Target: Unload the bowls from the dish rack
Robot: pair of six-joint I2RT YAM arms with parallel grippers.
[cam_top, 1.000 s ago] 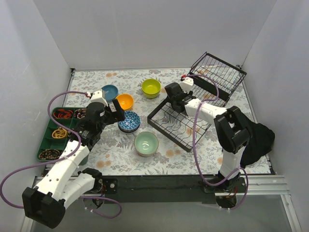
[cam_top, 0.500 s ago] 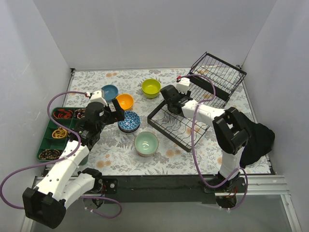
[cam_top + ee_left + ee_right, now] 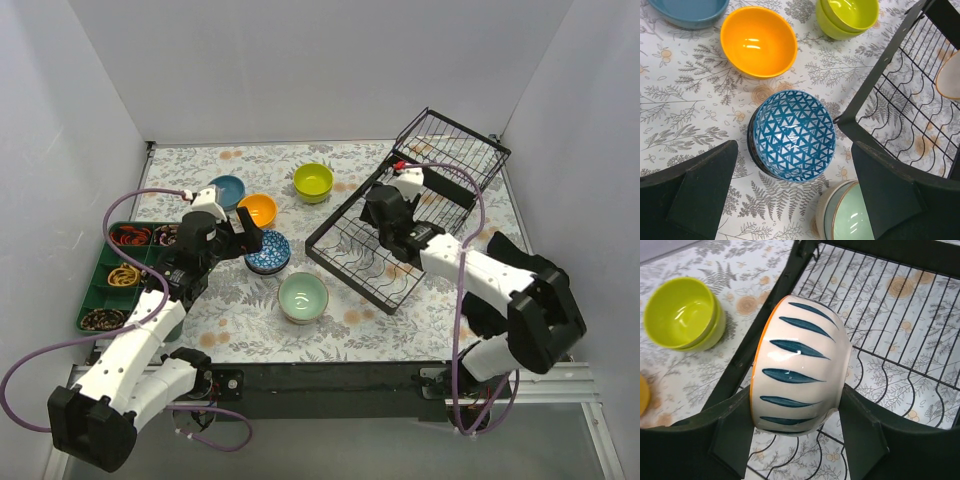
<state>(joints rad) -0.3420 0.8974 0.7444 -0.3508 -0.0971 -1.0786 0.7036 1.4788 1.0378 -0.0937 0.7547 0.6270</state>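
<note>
A white ceramic bowl with dark-blue strokes and an orange rim lies on its side, clamped in the right pincer above the slotted base of the black wire dish rack. The left pincer hangs with its fingers wide apart over a blue-white triangle-patterned bowl. Beyond it sit a plain orange bowl and a lime-yellow bowl, and nearer it a pale-green bowl. All rest on a fern-printed counter between white walls.

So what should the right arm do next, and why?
Probably lower it into the rack and let go: the right gripper is shut on the striped bowl over the rack, and other bowls sit on the table to its left.
</note>
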